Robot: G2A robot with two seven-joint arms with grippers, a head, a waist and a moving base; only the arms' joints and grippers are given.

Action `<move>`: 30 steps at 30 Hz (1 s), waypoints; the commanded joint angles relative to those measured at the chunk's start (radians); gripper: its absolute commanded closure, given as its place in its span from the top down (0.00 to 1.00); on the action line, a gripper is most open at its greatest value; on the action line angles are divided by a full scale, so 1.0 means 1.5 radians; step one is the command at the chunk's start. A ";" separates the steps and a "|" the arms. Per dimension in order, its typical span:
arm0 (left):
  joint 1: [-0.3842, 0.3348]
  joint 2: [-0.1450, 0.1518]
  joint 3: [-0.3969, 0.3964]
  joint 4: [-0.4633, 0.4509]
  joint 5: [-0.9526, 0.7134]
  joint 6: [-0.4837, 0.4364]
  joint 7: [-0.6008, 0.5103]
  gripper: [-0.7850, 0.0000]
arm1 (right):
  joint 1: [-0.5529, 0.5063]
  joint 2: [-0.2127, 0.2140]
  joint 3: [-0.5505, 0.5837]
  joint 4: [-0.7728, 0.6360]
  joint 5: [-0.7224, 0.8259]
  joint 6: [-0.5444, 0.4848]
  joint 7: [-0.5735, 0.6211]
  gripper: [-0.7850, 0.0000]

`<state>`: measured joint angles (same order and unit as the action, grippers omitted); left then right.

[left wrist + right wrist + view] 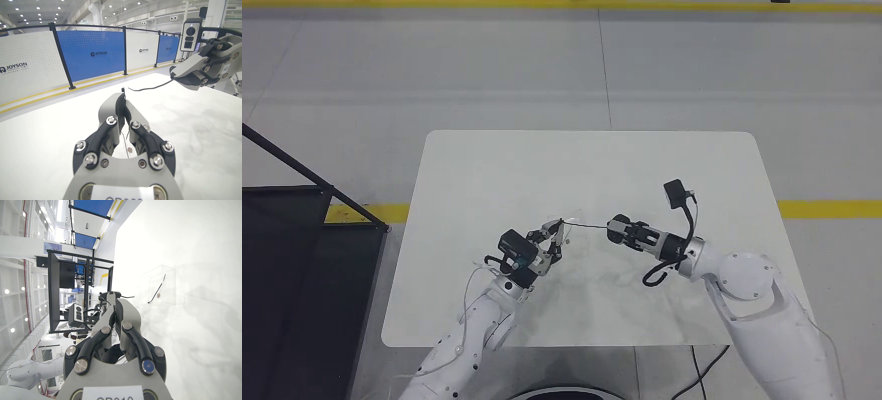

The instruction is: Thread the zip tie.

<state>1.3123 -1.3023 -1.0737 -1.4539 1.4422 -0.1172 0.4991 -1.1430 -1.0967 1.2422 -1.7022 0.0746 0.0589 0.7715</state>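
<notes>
Two grippers meet over the lower middle of the top view, above the white rounded-corner table, each holding its own thin black plastic zip tie. In the left wrist view we see the left gripper at the lower centre of the frame. Its fingers are pressed together on one tie's head end, so the small square head pokes up just above the pads. At the upper right of that frame the right gripper is pinched tight on the other tie's strap. The strap's free tip reaches just beside the head, apart from it and not through it. We can see the strap run from the right grip almost to the left one. Right of centre in the right wrist view, a clear plastic box sits on the table, with another black zip tie and a small brown speck within its outline.
</notes>
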 commanded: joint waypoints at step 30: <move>0.006 -0.005 -0.006 -0.004 0.009 -0.004 -0.003 0.00 | 0.016 0.000 -0.006 0.009 0.003 0.025 0.004 0.00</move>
<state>1.3204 -1.3100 -1.0828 -1.4593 1.4551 -0.1231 0.4951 -1.1195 -1.0973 1.2337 -1.6879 0.0805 0.0962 0.7771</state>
